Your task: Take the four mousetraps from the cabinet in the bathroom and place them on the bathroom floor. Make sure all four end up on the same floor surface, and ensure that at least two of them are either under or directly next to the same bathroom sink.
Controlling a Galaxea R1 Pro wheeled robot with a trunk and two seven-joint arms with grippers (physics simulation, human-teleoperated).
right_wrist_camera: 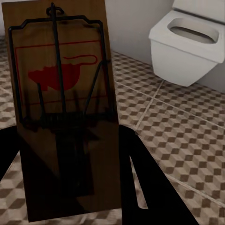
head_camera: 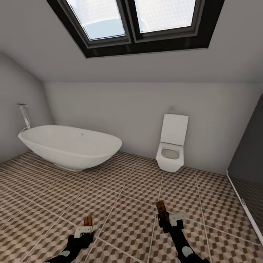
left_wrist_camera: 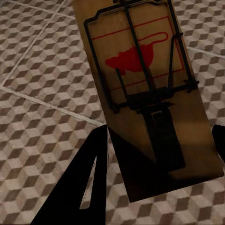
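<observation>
Both claws are carrying a mousetrap each right now, held out over the floor [head_camera: 120, 204]. The left claw [head_camera: 86, 229] is gripping the left trap [head_camera: 88, 221] by its near end, and the wrist view is showing that trap [left_wrist_camera: 150, 93] with its spring bar and red patch facing up. The right claw [head_camera: 168, 219] is clamping the right trap [head_camera: 161, 208] the same way, board [right_wrist_camera: 63, 108] sticking out forward. The bathtub [head_camera: 69, 146] is sitting ahead on the left, the toilet [head_camera: 171, 149] against the back wall.

White bathtub [head_camera: 69, 146], white toilet [head_camera: 171, 149], cube-patterned tiles [head_camera: 128, 204], skylight [head_camera: 135, 22]
</observation>
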